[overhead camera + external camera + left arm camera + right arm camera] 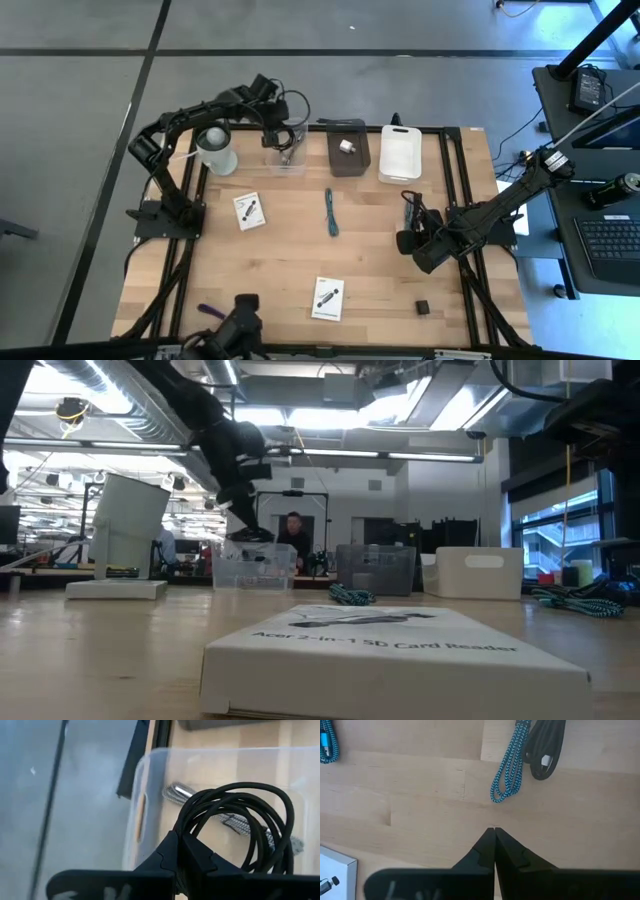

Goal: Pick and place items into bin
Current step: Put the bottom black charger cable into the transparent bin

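Left gripper (pixel 181 851) of mine is clamped on the black coiled cable (pixel 240 820), hanging it over the clear bin (pixel 286 160) at the table's (pixel 280 260) far edge, my arm bent and reaching forward, wrist tipped down. A grey braided cable (pixel 230 817) lies inside the bin. My right gripper (pixel 494 836) rests pinched together, empty, low over bare wood near the teal braided cable (pixel 507 767).

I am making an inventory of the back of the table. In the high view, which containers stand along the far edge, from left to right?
White cylindrical container → clear bin → dark grey bin → white bin.
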Tool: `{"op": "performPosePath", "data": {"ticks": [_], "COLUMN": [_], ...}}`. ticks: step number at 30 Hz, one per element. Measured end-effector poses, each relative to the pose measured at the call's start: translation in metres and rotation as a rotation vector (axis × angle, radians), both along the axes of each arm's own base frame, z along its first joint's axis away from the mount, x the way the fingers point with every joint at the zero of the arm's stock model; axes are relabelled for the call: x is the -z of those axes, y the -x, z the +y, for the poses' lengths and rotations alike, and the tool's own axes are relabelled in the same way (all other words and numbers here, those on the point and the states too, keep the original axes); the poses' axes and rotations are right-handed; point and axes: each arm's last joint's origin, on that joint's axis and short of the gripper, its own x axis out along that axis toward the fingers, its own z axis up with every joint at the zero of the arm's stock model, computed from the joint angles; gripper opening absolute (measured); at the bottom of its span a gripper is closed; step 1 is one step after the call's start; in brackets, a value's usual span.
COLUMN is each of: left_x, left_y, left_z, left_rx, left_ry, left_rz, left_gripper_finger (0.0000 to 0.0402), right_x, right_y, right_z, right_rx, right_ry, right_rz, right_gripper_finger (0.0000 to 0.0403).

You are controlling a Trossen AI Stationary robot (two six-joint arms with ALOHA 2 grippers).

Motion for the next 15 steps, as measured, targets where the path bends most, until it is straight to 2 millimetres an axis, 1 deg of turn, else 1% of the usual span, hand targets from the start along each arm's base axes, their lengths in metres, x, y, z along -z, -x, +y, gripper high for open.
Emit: {"op": "performPosePath", "data": {"ticks": [3,7,11,15], "left_x": [-0.005,-0.003,0.012,0.036], "left_y": [-0.006,-0.014,-0.020,-0.025], "left_z": [-0.003,-0.010,-0.008,-0.006], "left_rx": [0.113,0.252,0.281,0.298], "left_ry": [-0.063,-0.141,-0.109,-0.050], "left_rz": [0.037,0.108,0.147,0.222], "left_gripper_finger": [0.0003,0.0003,0.0003,0.0003], "right_x": [0.000,0.000,0.000,0.000], "right_y": [-0.001,-0.002,-0.004,-0.005], "right_z": [-0.001,-0.004,-0.006,-0.007], "right_rx": [0.006,0.022,0.036,0.042], "right_ry": [0.000,0.000,0.001,0.001], "right_rz": [0.000,0.000,0.001,0.001], "right_gripper_finger": [0.0005,0.0005,0.0005,0.0005]}}
